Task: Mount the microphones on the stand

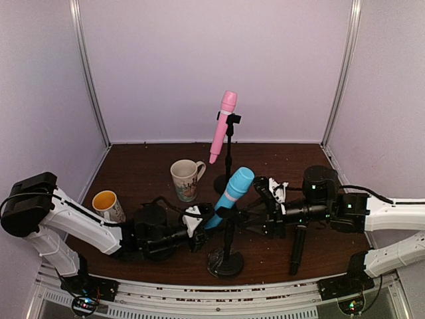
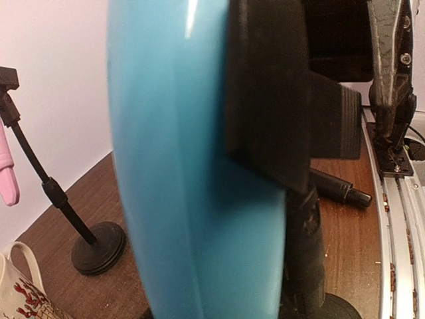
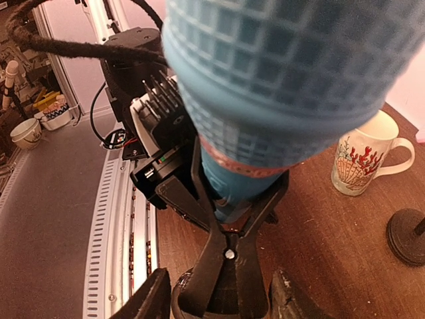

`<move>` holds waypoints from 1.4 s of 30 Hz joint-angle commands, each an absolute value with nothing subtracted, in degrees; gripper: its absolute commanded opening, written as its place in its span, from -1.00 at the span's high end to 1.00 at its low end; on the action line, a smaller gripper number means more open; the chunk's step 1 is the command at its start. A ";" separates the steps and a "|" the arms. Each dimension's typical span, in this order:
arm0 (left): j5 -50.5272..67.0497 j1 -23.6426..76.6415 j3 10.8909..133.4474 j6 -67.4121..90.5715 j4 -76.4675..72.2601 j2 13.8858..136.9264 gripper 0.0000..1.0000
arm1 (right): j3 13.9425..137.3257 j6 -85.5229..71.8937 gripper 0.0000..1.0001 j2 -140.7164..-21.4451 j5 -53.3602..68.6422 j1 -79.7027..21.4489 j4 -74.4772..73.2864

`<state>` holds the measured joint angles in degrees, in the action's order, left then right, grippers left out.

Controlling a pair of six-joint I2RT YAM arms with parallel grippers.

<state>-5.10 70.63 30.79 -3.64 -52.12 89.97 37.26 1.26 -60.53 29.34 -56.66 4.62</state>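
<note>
- Light blue microphone (image 1: 234, 186) sits tilted in the clip (image 3: 229, 266) of the near stand (image 1: 226, 262), head up and to the right, tail down and to the left. It is mid-table, between the two grippers.
- Left gripper (image 1: 198, 222) is at the tail end of the blue mic, probably steadying it at that angle while it seats. The mic fills the left wrist view and hides the fingers, but they are partly open and most likely grip it.
- Right gripper (image 3: 222, 279) comes in from the right. Its fingers (image 3: 154, 298) are spread either side of the clip's handles.
- That looks like a squeeze position, to spread the clip so the mic can slide in. I can't tell whether the pads actually press the handles or just flank them.
- Pink microphone (image 1: 223, 129) is already clipped on the far stand (image 1: 224, 184), head up and body slanting down to the left. That one looks done.
- Black microphone (image 1: 297, 251) lies flat on the table (image 1: 146, 166), near right, under the right arm. It is not on any stand.
- Count:
  - 3 mics: 1 mounted, 1 in the clip being handled, 1 loose.
  - 2 stands in view, both occupied. I see no third stand for the black mic.
  - 2 mugs, not task items: the patterned mug (image 1: 185, 181) at centre-left and the yellow-lined mug (image 1: 107, 203) at left.
</note>
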 commanded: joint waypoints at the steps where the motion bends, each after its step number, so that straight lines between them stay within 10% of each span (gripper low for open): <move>1: -3.34 71.98 31.12 -6.02 -54.14 88.46 1.00 | 37.47 -0.35 -0.08 -59.44 26.44 -56.66 3.83; 20: -7.51 71.98 28.93 -4.97 -52.98 85.40 0.03 | 37.09 -1.04 -0.21 -58.39 26.93 -56.63 3.52; 42: -10.38 73.01 29.81 -6.55 -39.09 78.86 -0.25 | 36.06 -3.35 -0.30 -53.88 27.60 -56.73 2.57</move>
<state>-9.52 72.47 29.32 -6.04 -41.23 81.14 36.69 -2.02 -55.59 28.03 -56.66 2.74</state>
